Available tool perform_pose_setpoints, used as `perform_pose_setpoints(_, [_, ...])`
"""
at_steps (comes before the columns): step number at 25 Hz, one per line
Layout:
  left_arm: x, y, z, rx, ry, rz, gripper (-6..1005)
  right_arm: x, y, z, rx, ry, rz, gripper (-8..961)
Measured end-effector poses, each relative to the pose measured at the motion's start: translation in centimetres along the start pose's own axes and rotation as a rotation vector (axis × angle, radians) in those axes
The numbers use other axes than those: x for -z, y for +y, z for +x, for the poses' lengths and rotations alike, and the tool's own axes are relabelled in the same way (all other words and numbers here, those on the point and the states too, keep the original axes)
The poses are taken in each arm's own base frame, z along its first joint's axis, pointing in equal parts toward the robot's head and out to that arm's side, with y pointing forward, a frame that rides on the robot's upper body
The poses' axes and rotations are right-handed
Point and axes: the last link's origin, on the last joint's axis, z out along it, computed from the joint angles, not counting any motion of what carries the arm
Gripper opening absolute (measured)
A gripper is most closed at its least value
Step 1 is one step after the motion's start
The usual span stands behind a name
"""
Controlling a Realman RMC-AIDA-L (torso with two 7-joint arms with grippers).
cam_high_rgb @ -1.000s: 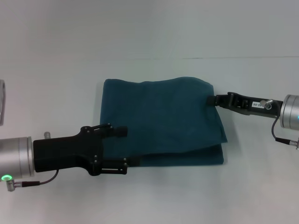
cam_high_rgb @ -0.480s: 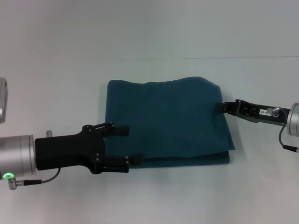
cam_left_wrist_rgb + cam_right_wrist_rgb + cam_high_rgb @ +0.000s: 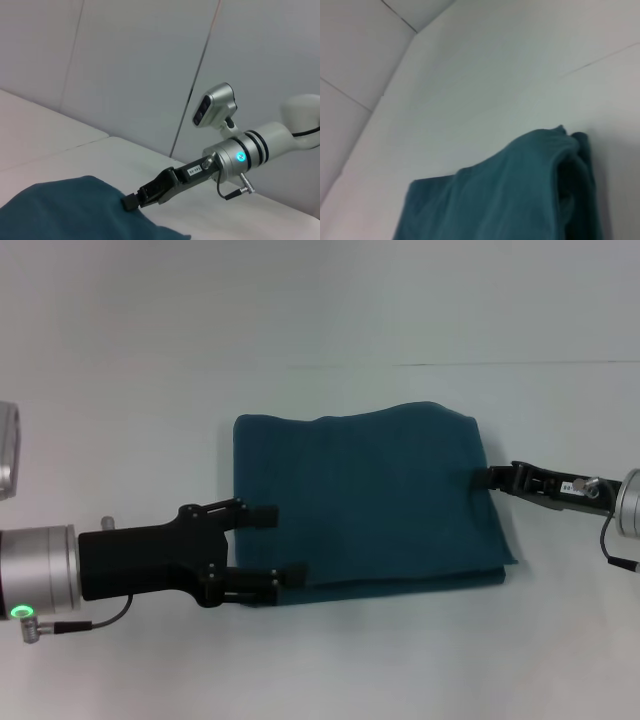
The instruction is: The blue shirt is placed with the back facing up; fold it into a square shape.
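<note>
While both grippers flank the blue shirt [image 3: 365, 502], you're mid-fold.
Left gripper [image 3: 268, 545] spread open at 8 o'clock corner; right gripper [image 3: 492, 478] pinches the 3 o'clock edge.

A lab-like test bay: bare white table [image 3: 330, 320], plain panelled walls [image 3: 125, 65].
</note>
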Motion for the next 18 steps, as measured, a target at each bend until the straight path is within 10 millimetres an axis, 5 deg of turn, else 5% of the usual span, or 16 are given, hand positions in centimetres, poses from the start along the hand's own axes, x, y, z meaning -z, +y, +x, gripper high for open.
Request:
perform_pose_setpoints(3, [0.0,-0.2,0.0,0.008,0.000,0.014,936,0.1,-0.5,0.1,0.012,-0.017,0.028,50])
perform_pose_setpoints(10, [-0.1,-1.8,0.9,0.047,0.028,0.105,936,2.8,-2.2,-1.8,0.021,-0.127,0.070,280])
perform_pose_setpoints(18, [-0.3,-5.1,1.7,0.223,0.083,0.307,937,5.4,-1.3,-4.5,0.003,-0.105,-0.029,536])
